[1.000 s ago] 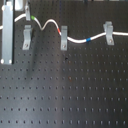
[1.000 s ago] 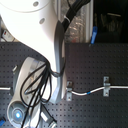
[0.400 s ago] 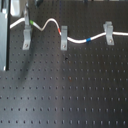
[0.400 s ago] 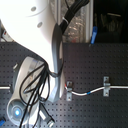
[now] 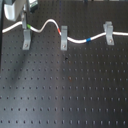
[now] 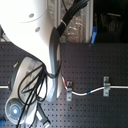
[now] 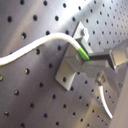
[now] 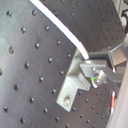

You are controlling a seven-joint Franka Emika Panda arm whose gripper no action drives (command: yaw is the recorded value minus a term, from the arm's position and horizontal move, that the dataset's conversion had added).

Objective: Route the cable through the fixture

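The white cable (image 5: 50, 22) runs across the board in the first exterior view, with a green band (image 5: 28, 25), a red band (image 5: 62, 30) and a blue band (image 5: 89, 39). It lies over three grey forked fixtures: left (image 5: 26, 37), middle (image 5: 63, 41) and right (image 5: 107, 32). My gripper (image 5: 24, 21) is at the left fixture, shut on the cable at the green band. In the first wrist view a dark finger (image 7: 112, 56) meets the green band (image 7: 82, 54) at the fixture's fork (image 7: 72, 62). The second wrist view shows the same fixture (image 8: 75, 82) and cable (image 8: 60, 27).
The black perforated board (image 5: 65, 95) spreads toward the front. In the second exterior view my white arm (image 6: 30, 35) and its cable bundle hide the left fixture; the middle (image 6: 69, 93) and right (image 6: 105, 86) fixtures and the cable (image 6: 80, 93) show.
The gripper has shifted slightly left and down at the left fixture. The cable's hump between the left and middle fixtures stays about the same.
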